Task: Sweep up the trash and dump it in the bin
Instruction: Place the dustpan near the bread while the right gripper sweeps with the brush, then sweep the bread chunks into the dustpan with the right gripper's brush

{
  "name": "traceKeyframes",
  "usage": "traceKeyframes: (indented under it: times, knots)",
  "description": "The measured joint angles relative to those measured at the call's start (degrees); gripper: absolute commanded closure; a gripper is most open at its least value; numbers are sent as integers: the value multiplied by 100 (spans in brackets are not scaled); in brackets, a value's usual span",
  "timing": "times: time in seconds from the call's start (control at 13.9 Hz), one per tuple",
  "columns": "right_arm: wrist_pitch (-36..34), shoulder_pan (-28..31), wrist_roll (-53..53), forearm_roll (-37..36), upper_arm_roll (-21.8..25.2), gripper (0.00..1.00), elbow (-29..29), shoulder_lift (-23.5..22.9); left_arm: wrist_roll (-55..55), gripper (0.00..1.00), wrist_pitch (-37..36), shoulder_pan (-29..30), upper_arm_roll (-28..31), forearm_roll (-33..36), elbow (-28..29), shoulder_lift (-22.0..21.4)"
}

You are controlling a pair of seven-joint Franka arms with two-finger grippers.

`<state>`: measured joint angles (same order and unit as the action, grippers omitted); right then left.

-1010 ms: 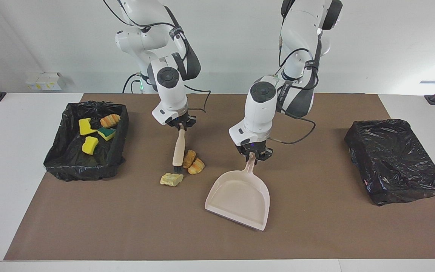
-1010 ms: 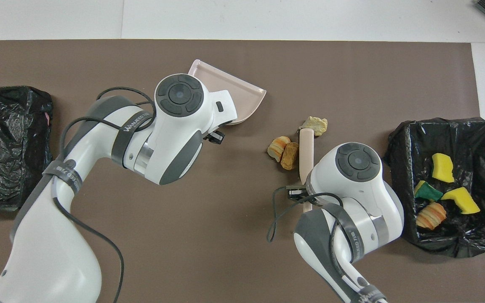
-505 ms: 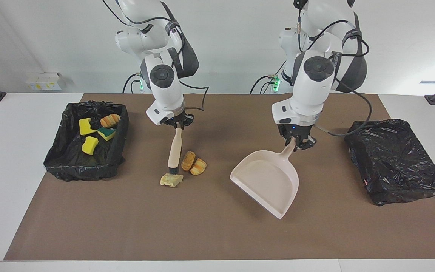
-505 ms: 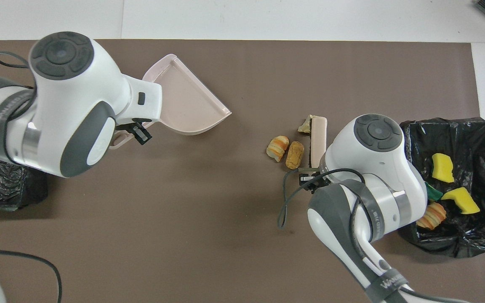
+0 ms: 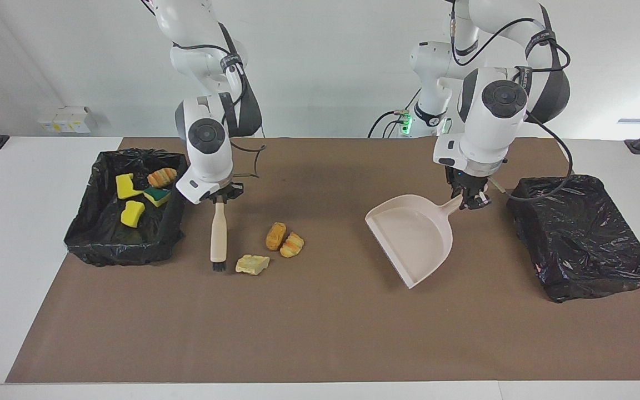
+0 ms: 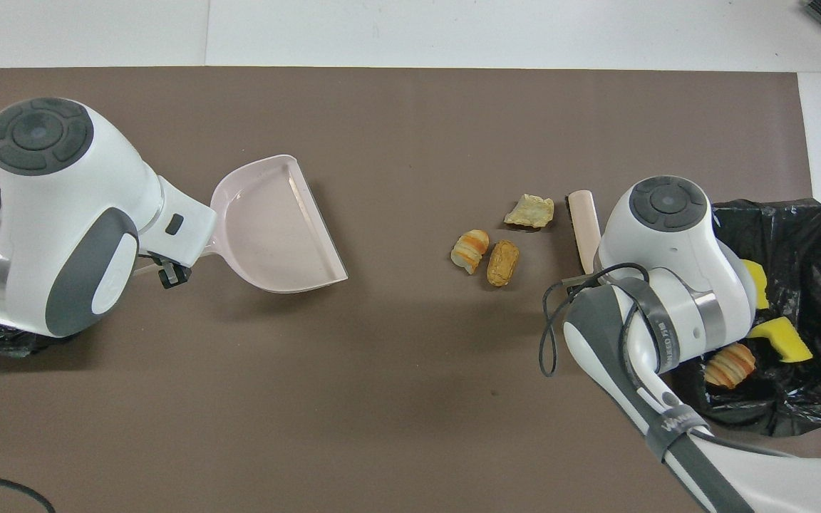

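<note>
Brown matting [image 5: 320, 333] carries three loose trash chunks [image 5: 275, 247] beside the brush [image 5: 218, 236] that my right gripper [image 5: 220, 194] clamps, the open bin [image 5: 84, 239] alongside, while my left gripper [image 5: 469, 201] clamps the raised dustpan [image 5: 414, 239] well apart.

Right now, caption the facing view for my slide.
Brush and empty dustpan held either side of three loose trash chunks.

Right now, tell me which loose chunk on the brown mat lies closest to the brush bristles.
The pale tan, flat foam chunk; the orange-striped and brown chunks sit together, nearer the robots.
</note>
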<state>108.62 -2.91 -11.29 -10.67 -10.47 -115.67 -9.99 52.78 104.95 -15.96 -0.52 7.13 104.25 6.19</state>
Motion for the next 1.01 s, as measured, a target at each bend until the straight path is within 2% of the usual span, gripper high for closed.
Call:
traceKeyframes:
  times: [0.29, 0.65, 1.01]
  knots:
    - [-7, -126, 38, -116, -32, 100, 300, -401, 14, 100, 568, -14, -88, 2, 827, -249]
    - [-11, -643, -262, 319, -38, 100, 378, -493, -6, 100, 664, -13, -92, 2, 959, -299]
    - [18, -1179, -1277, 905, -42, 100, 488, -593, -143, 100, 1012, -28, -101, 2, 1181, -312]
